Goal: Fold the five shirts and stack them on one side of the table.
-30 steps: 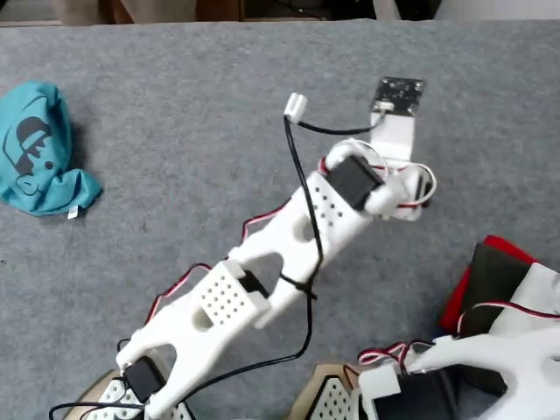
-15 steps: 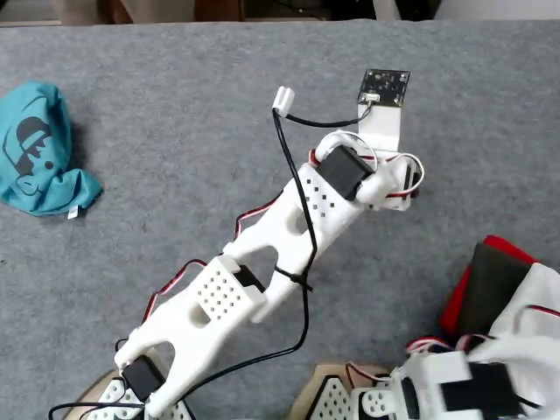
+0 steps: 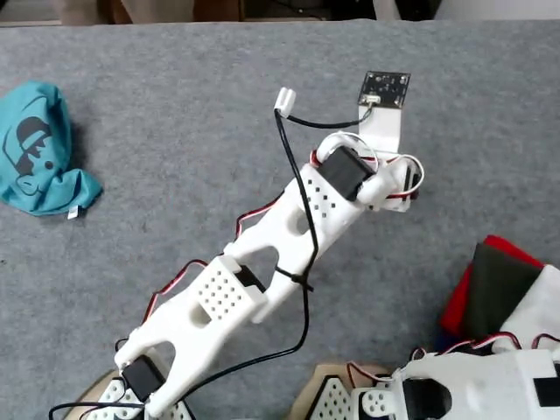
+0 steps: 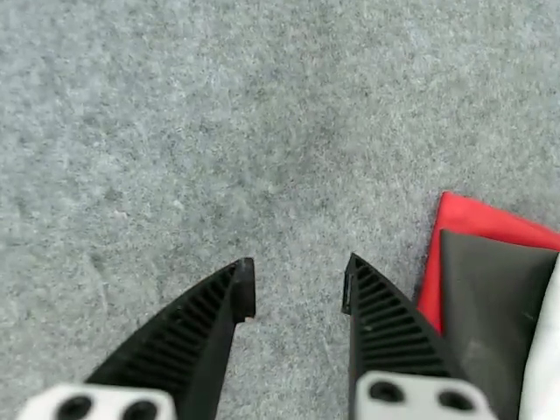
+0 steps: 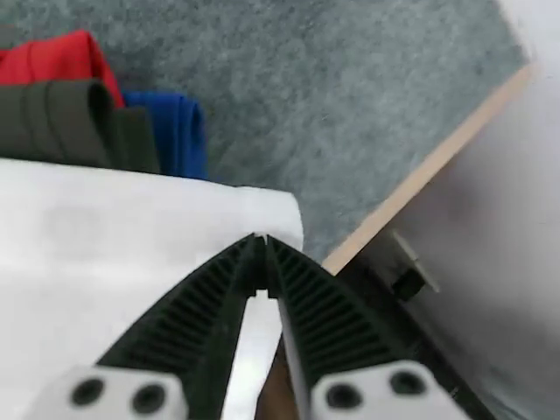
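A crumpled teal shirt [image 3: 39, 149] lies at the table's far left. By the right edge sits a stack of folded shirts [image 3: 494, 289]: white [image 5: 131, 254] on top, then dark olive [image 5: 61, 122], with red [image 5: 52, 57] and blue [image 5: 175, 131] beneath. My left gripper [image 4: 297, 284] hangs open over bare grey felt just left of the stack, whose red shirt [image 4: 472, 227] and dark shirt [image 4: 490, 297] lie close beside one finger. My right gripper [image 5: 260, 249] is shut, with nothing between its fingers, above the white shirt near the table's edge.
The left arm [image 3: 289, 245] stretches diagonally from the near left to the table's middle. The right arm [image 3: 490, 394] is folded at the near right corner. The wooden table edge [image 5: 437, 157] runs close to the stack. Grey felt [image 3: 192, 114] covers the table.
The right arm has drawn back toward the near right corner, uncovering more of the stack. The left arm shifted slightly away and to the left, then held still.
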